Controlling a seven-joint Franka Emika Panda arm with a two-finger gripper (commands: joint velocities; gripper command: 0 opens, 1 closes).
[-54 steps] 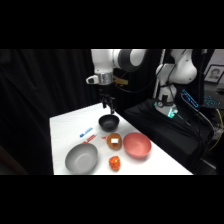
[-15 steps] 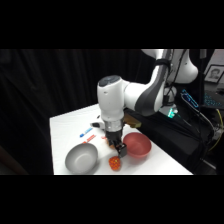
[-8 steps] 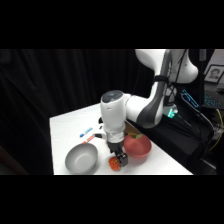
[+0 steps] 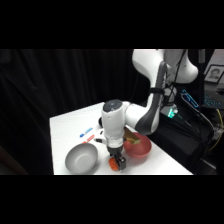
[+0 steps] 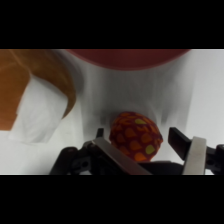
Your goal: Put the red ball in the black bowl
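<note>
The red ball [image 5: 136, 136], red-orange with yellowish speckles, rests on the white table between my two fingers. My gripper [image 5: 137, 134] is open around it, with a visible gap between the ball and the right finger [image 5: 191, 150]. In the side view the gripper [image 4: 117, 158] stands low over the ball [image 4: 119, 164] near the table's front edge. The black bowl is hidden behind the arm's wrist.
A grey bowl [image 4: 81, 159] sits left of the ball and a pinkish-red bowl [image 4: 139, 146] right behind it, its rim [image 5: 127, 57] close ahead. A small brown item with a white label [image 5: 35, 95] lies just left. A blue pen and a red pen [image 4: 87, 133] lie farther back.
The arm swung from the table's back towards the front and came down. The gripper now straddles the ball at table level.
</note>
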